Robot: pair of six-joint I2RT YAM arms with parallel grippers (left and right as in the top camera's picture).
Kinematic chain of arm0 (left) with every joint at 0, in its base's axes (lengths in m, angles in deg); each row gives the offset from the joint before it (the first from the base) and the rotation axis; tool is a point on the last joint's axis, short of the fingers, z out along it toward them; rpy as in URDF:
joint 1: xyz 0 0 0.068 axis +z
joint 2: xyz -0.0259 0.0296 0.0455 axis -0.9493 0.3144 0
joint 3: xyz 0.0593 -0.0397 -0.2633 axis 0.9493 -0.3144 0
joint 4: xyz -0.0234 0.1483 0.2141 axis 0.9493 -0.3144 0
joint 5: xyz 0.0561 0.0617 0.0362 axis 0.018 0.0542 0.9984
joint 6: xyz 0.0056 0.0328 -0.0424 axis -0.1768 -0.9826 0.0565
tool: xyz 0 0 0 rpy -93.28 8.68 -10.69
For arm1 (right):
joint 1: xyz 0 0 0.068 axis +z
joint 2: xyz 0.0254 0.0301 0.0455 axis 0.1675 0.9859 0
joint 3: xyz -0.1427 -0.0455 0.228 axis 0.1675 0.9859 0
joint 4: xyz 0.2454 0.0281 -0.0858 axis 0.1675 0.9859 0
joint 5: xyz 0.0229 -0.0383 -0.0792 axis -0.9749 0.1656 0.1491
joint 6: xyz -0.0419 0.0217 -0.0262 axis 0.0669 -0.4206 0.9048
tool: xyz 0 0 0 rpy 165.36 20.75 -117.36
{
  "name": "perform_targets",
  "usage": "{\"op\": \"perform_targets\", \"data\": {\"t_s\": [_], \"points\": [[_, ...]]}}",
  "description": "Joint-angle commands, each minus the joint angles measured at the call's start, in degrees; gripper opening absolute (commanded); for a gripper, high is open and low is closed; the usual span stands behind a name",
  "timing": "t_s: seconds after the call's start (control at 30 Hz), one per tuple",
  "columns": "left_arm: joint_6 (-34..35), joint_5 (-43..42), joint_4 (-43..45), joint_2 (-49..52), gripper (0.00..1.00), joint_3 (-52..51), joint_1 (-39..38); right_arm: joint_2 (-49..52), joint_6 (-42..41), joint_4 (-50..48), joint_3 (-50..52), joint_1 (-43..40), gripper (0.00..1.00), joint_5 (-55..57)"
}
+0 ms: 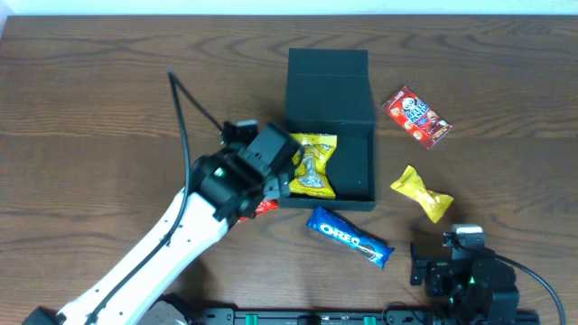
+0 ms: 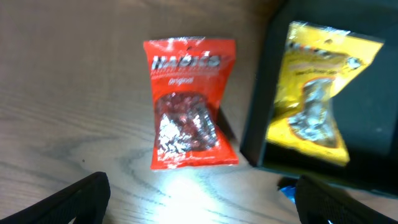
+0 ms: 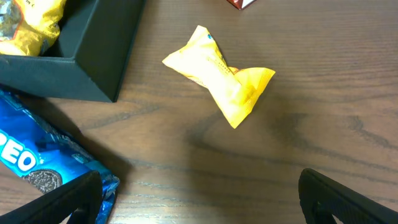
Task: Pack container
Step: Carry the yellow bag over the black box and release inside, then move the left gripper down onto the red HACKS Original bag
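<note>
Left claw (image 2: 205,200) spread apart above a red packet (image 2: 191,102), right claw (image 3: 202,199) likewise — dark wood-grain table (image 2: 62,93) beneath.

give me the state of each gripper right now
Left gripper: open, empty, over the red Haribo packet.
Right gripper: open, empty, near the yellow snack packet.

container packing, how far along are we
Done: one yellow bag lies inside the open container. In hand: nothing; the left gripper hangs open over a red bag, the right gripper open too. Left: that red bag, the Oreo pack, the yellow candy and the red-and-white packet, all outside it.
</note>
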Motion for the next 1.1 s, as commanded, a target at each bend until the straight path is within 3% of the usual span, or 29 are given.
{"op": "perform_targets", "data": {"t_s": [0.0, 0.23, 0.43, 1.07], "points": [[1.20, -0.17, 1.01, -3.50, 0.96, -4.20, 1.90, -0.28, 0.66, 0.46, 0.33, -0.94, 0.99, -0.24], [-2.40, -8.11, 3.82, -3.82, 0.96, -10.21, 11.74, -0.28, 0.66, 0.44, 0.33, -0.94, 0.99, -0.22], [-12.55, -16.87, 9.05, 2.73, 0.95, -10.80, 17.14, -0.28, 0.66, 0.46, 0.33, -0.94, 0.99, -0.22], [-13.35, -18.56, 15.37, 18.78, 0.95, -10.78, 17.62, -0.28, 0.66, 0.44, 0.33, -0.94, 0.99, -0.22]]}}
